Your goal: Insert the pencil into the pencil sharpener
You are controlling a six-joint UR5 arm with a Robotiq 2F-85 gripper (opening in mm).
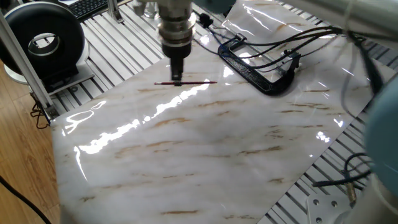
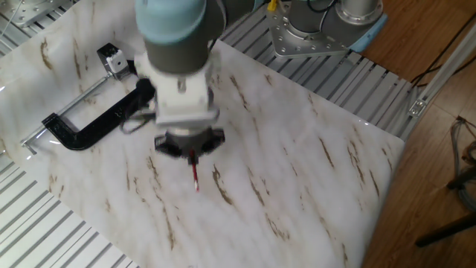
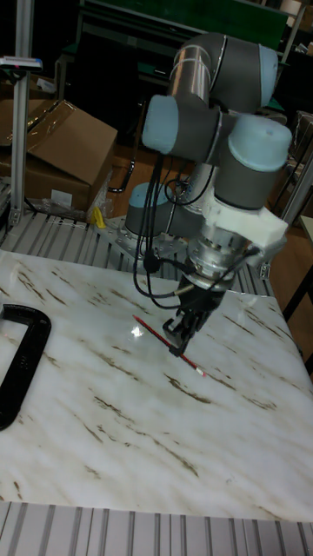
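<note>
My gripper (image 1: pixel 176 79) (image 2: pixel 193 156) (image 3: pixel 180 340) points down over the far part of the marble sheet and is shut on the pencil (image 1: pixel 199 82) (image 2: pixel 195 179) (image 3: pixel 196 365). The thin dark-red pencil lies level in the fingers, well above the sheet. Most of its length sticks out on one side. The pencil sharpener (image 2: pixel 111 59), a small dark block with a pale spot, sits at the screw end of the black C-clamp (image 2: pixel 74 134), well apart from the gripper.
The black C-clamp (image 1: pixel 252 71) (image 3: pixel 17 356) lies on the sheet with black cables (image 1: pixel 280 43) looping over it. A round black device (image 1: pixel 43 40) stands off the sheet on the ribbed table. The robot base (image 2: pixel 320 22) is beyond the far edge.
</note>
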